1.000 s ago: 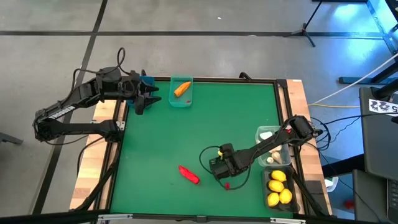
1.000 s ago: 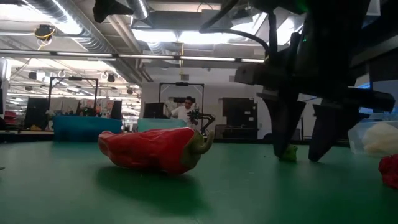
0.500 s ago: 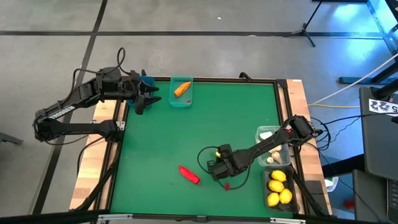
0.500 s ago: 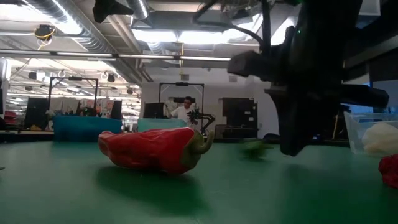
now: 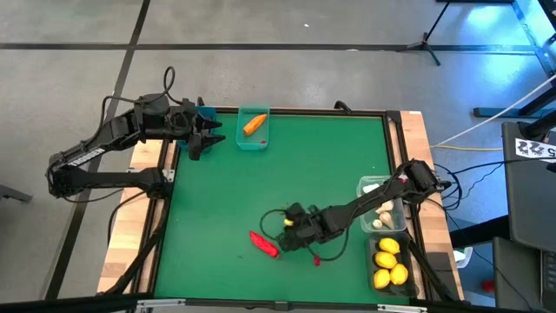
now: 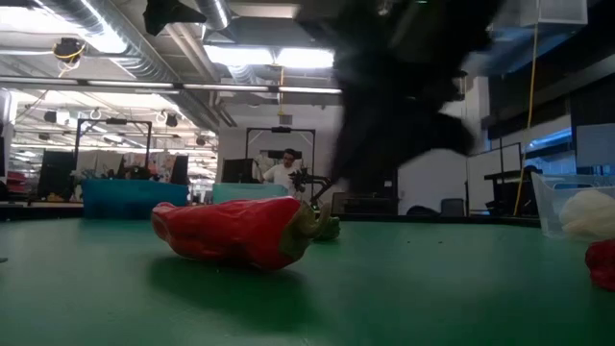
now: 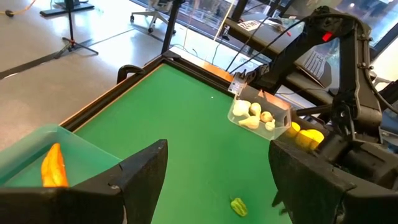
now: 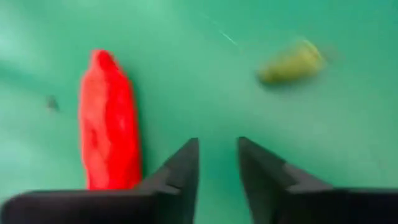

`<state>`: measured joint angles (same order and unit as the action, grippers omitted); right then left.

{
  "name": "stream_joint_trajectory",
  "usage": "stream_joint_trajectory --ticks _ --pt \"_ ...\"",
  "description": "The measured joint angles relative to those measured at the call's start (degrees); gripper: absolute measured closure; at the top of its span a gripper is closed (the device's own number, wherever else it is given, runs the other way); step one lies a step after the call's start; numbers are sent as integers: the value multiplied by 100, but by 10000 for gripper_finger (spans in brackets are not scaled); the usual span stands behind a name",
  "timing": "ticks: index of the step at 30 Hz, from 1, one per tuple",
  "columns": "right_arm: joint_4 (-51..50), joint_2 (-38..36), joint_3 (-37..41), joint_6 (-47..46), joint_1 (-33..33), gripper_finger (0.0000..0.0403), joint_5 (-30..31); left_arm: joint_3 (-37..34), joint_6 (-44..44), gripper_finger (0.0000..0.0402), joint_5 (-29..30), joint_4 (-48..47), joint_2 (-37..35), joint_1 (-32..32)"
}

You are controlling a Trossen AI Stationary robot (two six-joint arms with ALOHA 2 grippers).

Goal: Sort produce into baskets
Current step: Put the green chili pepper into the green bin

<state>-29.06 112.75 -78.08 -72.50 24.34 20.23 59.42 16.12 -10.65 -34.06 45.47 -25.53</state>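
Produce first, by count. You have four yellow lemons [image 5: 387,262] in the dark grey bin [image 5: 390,263] at the table's near right corner. Cream-white garlic bulbs [image 7: 254,114] fill the clear bin [image 5: 368,188] just behind it; the exact count I cannot tell. One orange carrot [image 5: 254,124] lies in the teal-green bin [image 5: 254,139] at the far edge. One large red chili pepper [image 5: 263,243] lies loose on the green mat, with a second, smaller red piece [image 5: 317,259] a little to its right. One tiny green bit [image 8: 291,64] sits on the mat beyond the large pepper. A blue bin [image 5: 206,113] is partly hidden behind the left arm at the far left corner; you cannot see its contents.

Your right gripper [image 5: 287,235] is low over the mat, just beside the large pepper's right end. Its fingers [image 8: 178,171] stand a narrow gap apart and hold nothing. Your left gripper [image 5: 208,138] waits at the far left corner by the blue bin, fingers spread wide and empty.

The table [image 5: 234,191] is covered in green felt inside a dark frame with wooden side rails. Around it is grey concrete floor with dark seams; the low view looks into a large workshop with ceiling lights, and a person [image 6: 284,169] stands far back.
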Motion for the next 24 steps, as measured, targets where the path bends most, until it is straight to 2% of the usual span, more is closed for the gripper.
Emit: stream_joint_trajectory --ticks 3,6,8,11,16,24 --pt "520 0 -2 1215 -250 246 -57 0 -17 126 1 -2 0 -1" --pt "431 0 -2 1811 -546 176 19 0 -19 126 0 -2 0 0" --pt "258 0 -2 2016 -745 135 -61 0 -19 126 -1 -2 0 0" --pt "-49 0 -1 2042 -1058 91 -681 0 -22 126 -1 -2 0 1" --pt "-146 81 9 2268 -1333 73 -978 0 -22 126 -1 -12 0 -1" --pt "79 171 -2 2125 -1304 98 -899 0 -65 126 1 -152 0 1"
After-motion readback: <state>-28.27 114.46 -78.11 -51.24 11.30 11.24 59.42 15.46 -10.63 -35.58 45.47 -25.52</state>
